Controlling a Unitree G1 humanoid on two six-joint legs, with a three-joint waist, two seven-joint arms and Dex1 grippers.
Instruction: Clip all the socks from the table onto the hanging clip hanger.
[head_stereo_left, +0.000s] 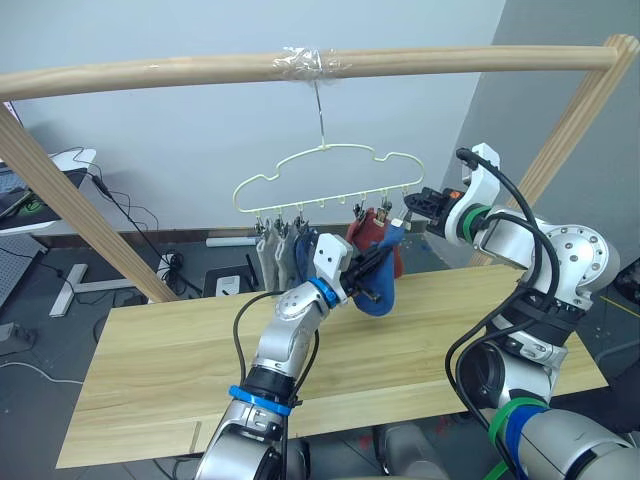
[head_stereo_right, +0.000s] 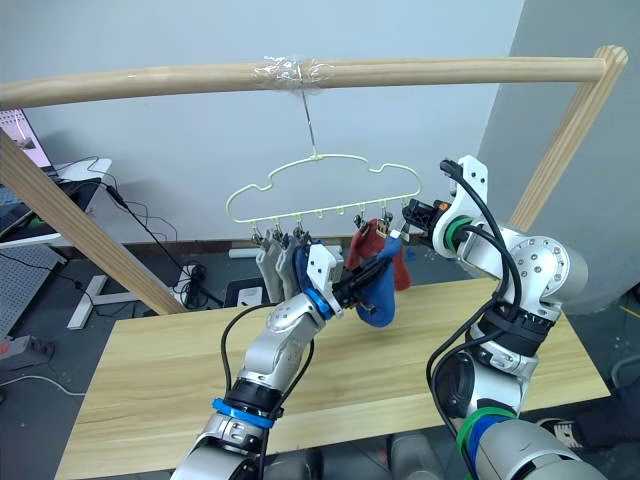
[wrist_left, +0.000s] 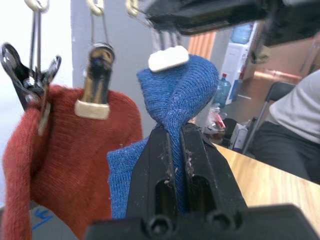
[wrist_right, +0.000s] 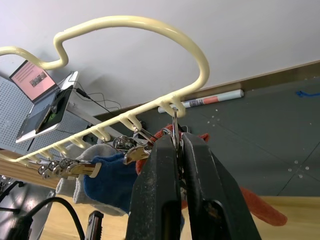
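Both arms raised; left tool (head_stereo_left: 372, 278) and right tool (head_stereo_left: 408, 213) each pinched closed.

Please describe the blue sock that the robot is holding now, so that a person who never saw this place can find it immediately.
Find the wooden pole above the table; a pale clip hanger hangs from it by a hook. Near the hanger's right end, the left gripper pinches a blue sock below the last clip. Unlike the rust-red socks beside it, it is blue and gripped by black fingers.

Even, soft indoor light; head views sharp, wrist views blurred up close, backgrounds hazy.
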